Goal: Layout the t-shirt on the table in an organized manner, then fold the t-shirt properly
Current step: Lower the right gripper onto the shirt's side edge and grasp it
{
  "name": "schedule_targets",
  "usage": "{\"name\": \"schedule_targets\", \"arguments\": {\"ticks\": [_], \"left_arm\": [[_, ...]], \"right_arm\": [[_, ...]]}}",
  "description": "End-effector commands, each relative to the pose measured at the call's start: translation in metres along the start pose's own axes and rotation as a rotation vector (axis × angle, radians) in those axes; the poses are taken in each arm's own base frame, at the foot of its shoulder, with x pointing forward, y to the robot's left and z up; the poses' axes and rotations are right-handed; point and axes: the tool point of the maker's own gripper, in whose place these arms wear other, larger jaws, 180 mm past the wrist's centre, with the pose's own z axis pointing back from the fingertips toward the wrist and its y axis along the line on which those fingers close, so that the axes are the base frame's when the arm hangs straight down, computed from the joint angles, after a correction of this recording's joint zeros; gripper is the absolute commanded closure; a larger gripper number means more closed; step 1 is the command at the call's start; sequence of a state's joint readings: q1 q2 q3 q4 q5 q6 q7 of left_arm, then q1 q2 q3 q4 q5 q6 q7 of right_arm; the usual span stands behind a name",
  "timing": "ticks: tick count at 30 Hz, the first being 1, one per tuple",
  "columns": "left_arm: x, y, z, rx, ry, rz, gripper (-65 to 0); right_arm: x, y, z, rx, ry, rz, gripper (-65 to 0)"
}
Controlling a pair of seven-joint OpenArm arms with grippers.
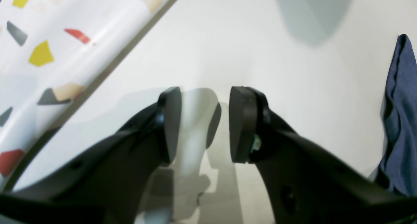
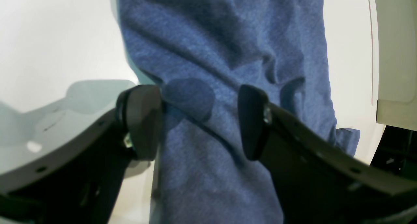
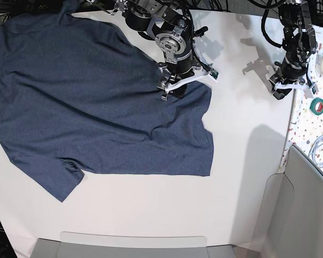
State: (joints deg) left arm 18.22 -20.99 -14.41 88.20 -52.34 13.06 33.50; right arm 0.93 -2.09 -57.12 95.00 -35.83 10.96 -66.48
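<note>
The navy t-shirt [image 3: 91,97] sprawls over the upper left of the white table [image 3: 242,161], not yet squared. Right gripper [image 2: 198,119] hovers jaws spread above rumpled cloth; left gripper [image 1: 203,123] waits spread over bare table.

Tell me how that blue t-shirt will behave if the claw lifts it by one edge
Probably floppy: the t-shirt already lies in soft wrinkles and folds, so it should drape and sag from the right claw. It looks thin and light for its spread. On the smooth white table it would likely slide and bunch rather than hold its shape.
</note>
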Motion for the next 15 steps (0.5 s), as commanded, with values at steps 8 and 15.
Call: {"name": "schedule_targets", "arguments": {"ticks": [8, 15], "left_arm": [[-0.010, 0.008, 0.001, 0.030, 0.053, 0.002, -24.8], [-0.009, 0.008, 0.001, 0.031, 0.051, -0.001, -24.8]], "right_arm": [[-0.005, 0.011, -0.015, 0.016, 0.046, 0.043, -31.6], [0.001, -0.002, -0.014, -0.017, 0.029, 0.029, -2.2]]}}
